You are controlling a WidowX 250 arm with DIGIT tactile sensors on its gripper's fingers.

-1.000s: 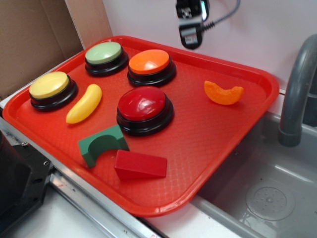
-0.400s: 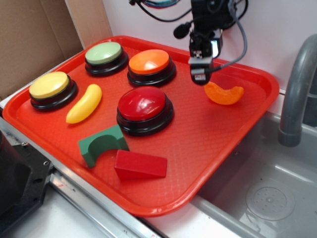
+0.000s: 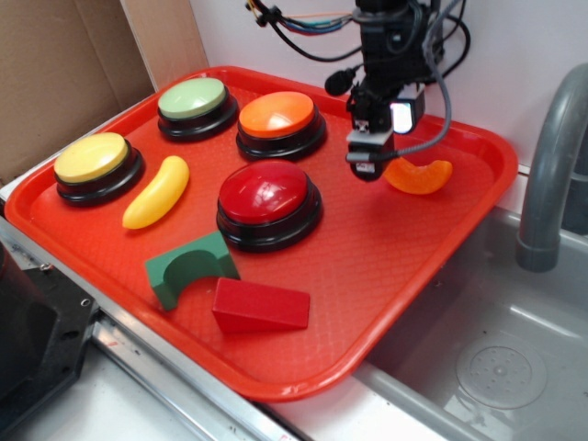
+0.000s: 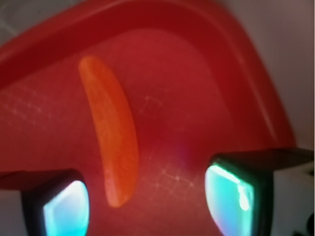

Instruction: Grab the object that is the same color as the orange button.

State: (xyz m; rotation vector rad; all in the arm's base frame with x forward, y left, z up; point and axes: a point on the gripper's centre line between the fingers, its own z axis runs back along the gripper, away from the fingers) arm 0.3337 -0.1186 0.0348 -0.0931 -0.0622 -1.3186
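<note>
The orange crescent object (image 3: 419,175) lies on the red tray (image 3: 386,266) near its far right corner. In the wrist view the object (image 4: 110,130) is a long curved slice whose lower tip reaches in between my two fingers, closer to the left one. My gripper (image 3: 366,165) hangs just left of it, low over the tray; my gripper (image 4: 147,206) is open and holds nothing. The orange button (image 3: 278,118) sits at the back of the tray, left of the arm.
The tray also carries a red button (image 3: 267,197), green button (image 3: 194,101), yellow button (image 3: 94,162), yellow banana (image 3: 157,191), green arch block (image 3: 189,267) and red wedge (image 3: 259,306). A grey sink (image 3: 487,367) and faucet (image 3: 549,175) lie to the right.
The arm has come down from above the tray's back edge to just left of the orange object, and the gripper is lower than 0.4 s ago.
</note>
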